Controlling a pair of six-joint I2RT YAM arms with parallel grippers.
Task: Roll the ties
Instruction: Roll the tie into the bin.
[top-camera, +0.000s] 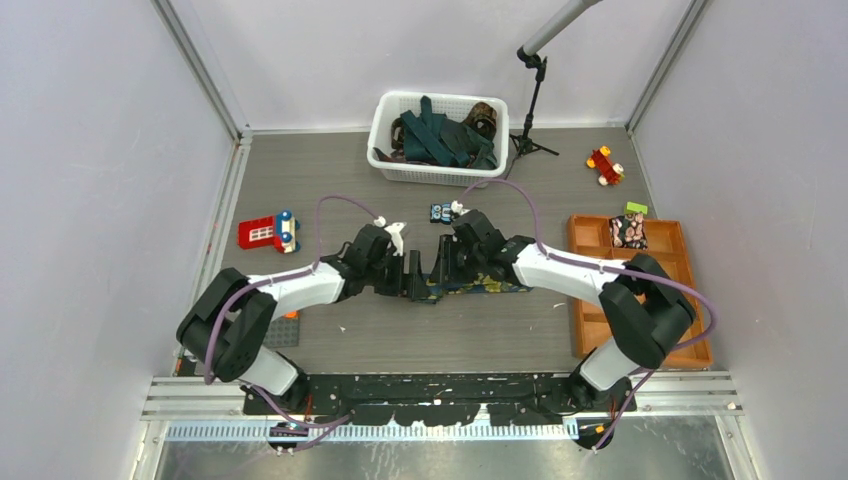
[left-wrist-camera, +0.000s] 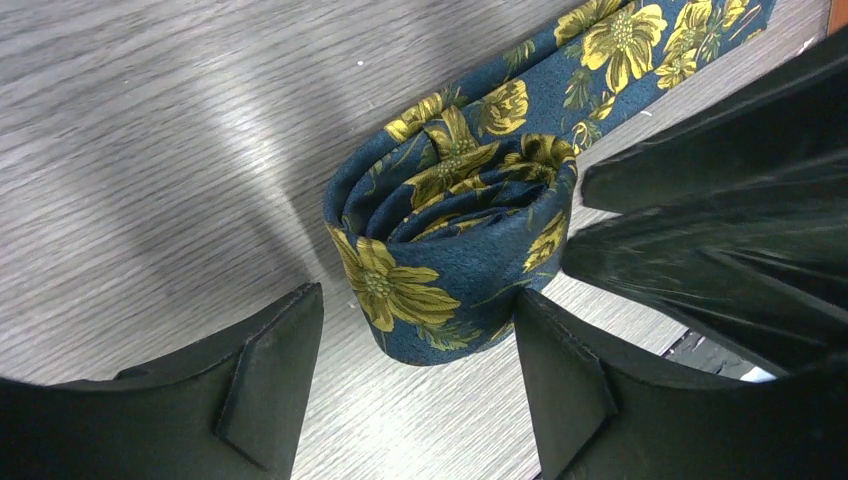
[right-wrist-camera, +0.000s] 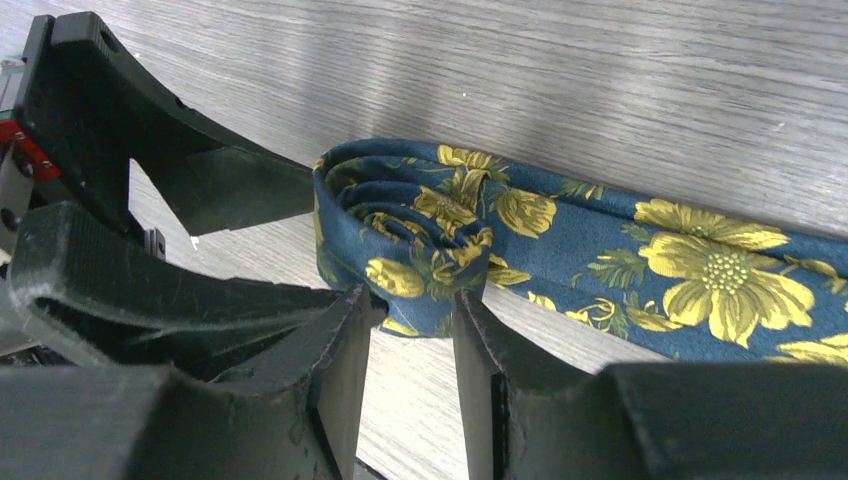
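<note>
The navy tie with yellow flowers (top-camera: 495, 286) lies flat on the table and its left end is wound into a roll (left-wrist-camera: 450, 240). My right gripper (right-wrist-camera: 418, 300) is part open at the lower edge of the roll (right-wrist-camera: 420, 230), with its fingertips apart. My left gripper (left-wrist-camera: 415, 300) is open and straddles the roll from the other side; its right finger (left-wrist-camera: 560, 380) touches the roll and its left finger (left-wrist-camera: 270, 380) stands apart. Both grippers meet at the table's middle in the top view, left (top-camera: 413, 275) and right (top-camera: 442, 268). More dark ties (top-camera: 440, 138) fill the white basket (top-camera: 430, 173).
An orange tray (top-camera: 590, 235) at the right holds a rolled patterned tie (top-camera: 628, 231). A red toy car (top-camera: 268, 232) sits at the left and a small red toy (top-camera: 604, 165) at the far right. A black stand (top-camera: 530, 125) is beside the basket.
</note>
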